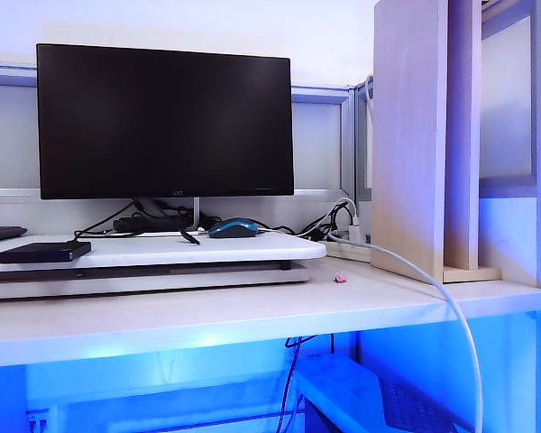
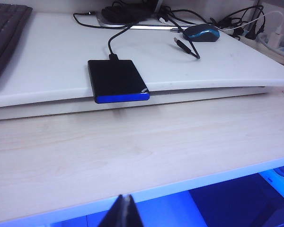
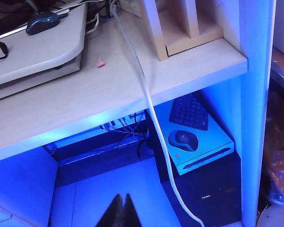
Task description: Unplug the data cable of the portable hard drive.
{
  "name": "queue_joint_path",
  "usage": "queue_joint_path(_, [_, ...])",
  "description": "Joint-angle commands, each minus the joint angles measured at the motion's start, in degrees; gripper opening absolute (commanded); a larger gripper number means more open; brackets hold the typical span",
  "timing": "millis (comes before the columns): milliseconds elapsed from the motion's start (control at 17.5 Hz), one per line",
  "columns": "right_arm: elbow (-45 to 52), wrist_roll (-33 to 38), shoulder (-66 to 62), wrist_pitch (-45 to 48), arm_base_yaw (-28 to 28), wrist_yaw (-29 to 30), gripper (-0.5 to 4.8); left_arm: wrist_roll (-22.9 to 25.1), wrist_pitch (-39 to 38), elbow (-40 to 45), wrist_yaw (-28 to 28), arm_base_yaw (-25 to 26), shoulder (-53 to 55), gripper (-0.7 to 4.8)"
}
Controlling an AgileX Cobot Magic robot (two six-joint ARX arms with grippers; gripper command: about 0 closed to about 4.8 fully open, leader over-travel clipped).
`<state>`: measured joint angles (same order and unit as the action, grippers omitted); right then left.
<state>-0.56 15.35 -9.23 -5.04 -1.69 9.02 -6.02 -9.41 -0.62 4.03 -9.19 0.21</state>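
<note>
- In front of the table edge, left hand (image 2: 124, 210) and right hand (image 3: 119, 211): both pressed together, empty, well short of the work.
- Portable hard drive (image 2: 117, 80) on the white riser (image 2: 52, 61), overhanging its front edge; likely light and slick, so pin it.
- Data cable (image 2: 114, 40) is thin and limp; pinch the stiff plug at the drive's rear.

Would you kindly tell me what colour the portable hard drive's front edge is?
Blue, on the otherwise black portable hard drive; the left wrist view shows it best.

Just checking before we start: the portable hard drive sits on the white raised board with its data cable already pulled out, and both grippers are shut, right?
Not quite. In the left wrist view the data cable is still plugged into the portable hard drive on the white raised board. The left gripper and right gripper are shut, back from the desk.
</note>
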Motion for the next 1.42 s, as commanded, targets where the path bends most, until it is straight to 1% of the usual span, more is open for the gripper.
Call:
queue_joint_path(57, [0.0, -0.2, 0.1, 1.0, 0.0, 0.1, -0.01, 0.0, -0.8, 0.2, -0.3, 0.0, 0.0, -0.06])
queue_joint_path(285, [0.0, -0.2, 0.1, 1.0, 0.0, 0.1, -0.01, 0.0, -0.8, 0.2, -0.3, 0.0, 0.0, -0.05])
queue_joint_path(342, [-0.2, -0.2, 0.1, 1.4, 0.0, 0.5, 0.00, -0.7, -0.5, 0.1, -0.8, 0.0, 0.0, 0.54])
queue_joint_path(399, [-0.3, -0.2, 0.1, 3.7, 0.0, 3.2, 0.19, -3.7, 1.8, 0.0, -3.8, 0.0, 0.0, 1.17])
queue_joint_path(456, [-0.3, -0.2, 0.1, 4.7, 0.0, 4.3, 0.37, -4.5, 2.9, 0.0, -5.0, 0.0, 0.0, 1.31])
queue_joint_path(513, [-0.6, -0.1, 0.1, 6.7, -0.1, 5.8, 1.06, -7.3, 5.3, 0.0, -7.0, 0.0, 0.0, 1.38])
queue_joint_path(570, [-1.6, -0.1, 0.1, 6.8, -0.1, 6.2, 1.76, -11.1, 6.2, -0.3, -8.3, 0.0, 0.0, 2.18])
queue_joint_path(627, [-3.1, -0.1, 0.1, 6.8, -0.1, 6.2, 2.81, -15.7, 6.1, -1.3, -9.6, 0.0, 0.0, 3.68])
queue_joint_path(684, [-4.0, -0.1, 0.1, 6.8, -0.1, 6.2, 3.08, -17.6, 6.1, -2.0, -10.3, 0.0, 0.0, 4.19])
queue_joint_path(741, [-4.9, -0.1, 0.0, 6.8, -0.1, 6.2, 3.21, -19.2, 6.1, -2.6, -10.8, 0.0, 0.0, 4.40])
queue_joint_path(798, [-8.2, -0.1, 0.0, 6.7, -0.1, 6.2, 3.59, -28.9, 6.2, -5.2, -10.9, 0.0, 0.0, 4.79])
queue_joint_path(855, [-8.9, -0.1, 0.0, 6.7, -0.1, 6.2, 3.82, -31.9, 6.3, -5.8, -11.0, 0.0, 0.0, 4.79])
queue_joint_path(912, [-11.2, 0.7, -0.2, 6.1, -0.1, 6.2, 4.28, -41.1, 6.8, -6.9, -11.8, 0.0, 0.0, 4.79])
queue_joint_path(969, [-12.8, 2.4, -0.9, 6.1, -0.1, 6.4, 4.47, -48.6, 8.0, -7.3, -13.5, 0.0, 0.0, 4.79])
queue_joint_path(1026, [-14.5, 2.7, -2.5, 6.1, -0.1, 6.9, 4.74, -54.1, 10.0, -7.3, -14.6, 0.0, 0.1, 4.79])
queue_joint_path(1083, [-17.4, 2.7, -6.1, 6.2, -0.1, 7.7, 4.79, -60.4, 11.6, -7.6, -14.5, 0.0, 0.1, 4.79])
queue_joint_path(1197, [-20.4, 2.6, -10.7, 6.9, -0.1, 8.6, 4.79, -64.0, 12.9, -7.6, -12.5, 0.0, 0.2, 4.79])
queue_joint_path(1311, [-23.1, 2.6, -15.8, 9.2, -0.1, 10.1, 4.79, -66.3, 13.1, -7.6, -10.0, 0.0, 1.1, 4.79])
queue_joint_path(1425, [-25.1, 2.7, -20.2, 11.3, -0.2, 11.5, 4.79, -68.1, 13.4, -7.6, -9.2, 0.1, 3.0, 4.79])
